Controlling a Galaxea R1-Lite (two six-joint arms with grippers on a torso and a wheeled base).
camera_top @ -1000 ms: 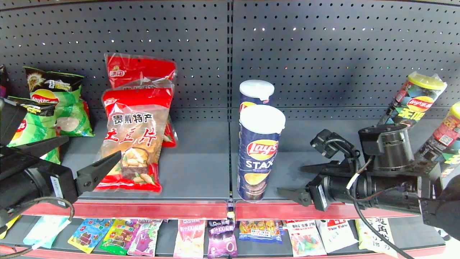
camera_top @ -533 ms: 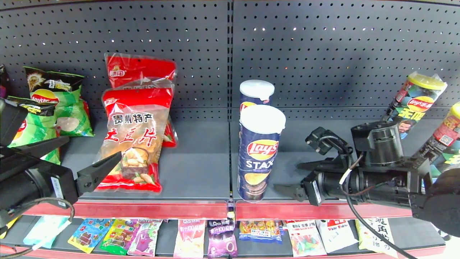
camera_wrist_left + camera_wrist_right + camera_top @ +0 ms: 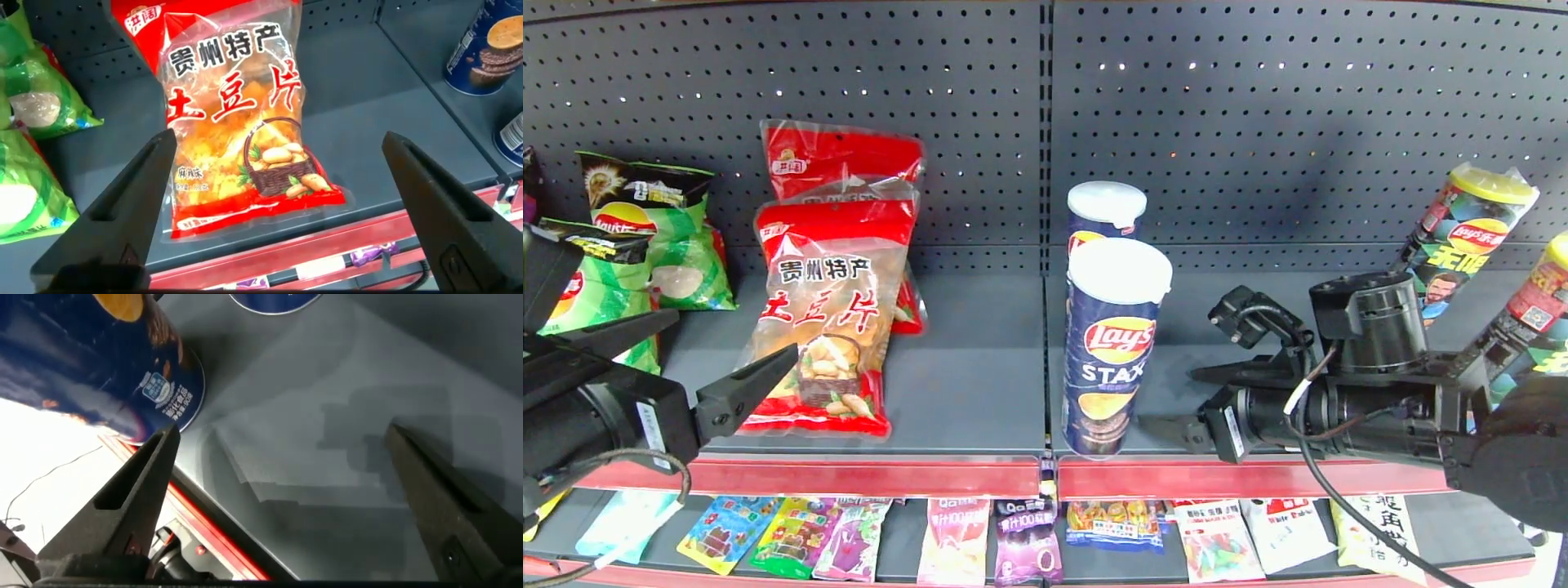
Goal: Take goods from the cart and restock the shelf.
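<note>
Our right pincer (image 3: 1172,400) is spread apart and holds nothing; it hangs just beside the blue can (image 3: 1112,351), which stands upright near the front edge of the shelf (image 3: 964,384). Our left pincer (image 3: 734,333), also apart and empty, is in front of the red bag (image 3: 829,318) on the same shelf.

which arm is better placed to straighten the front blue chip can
Right. The right gripper sits open just beside the front blue can, pointing at it; the left gripper faces the red potato bag.
</note>
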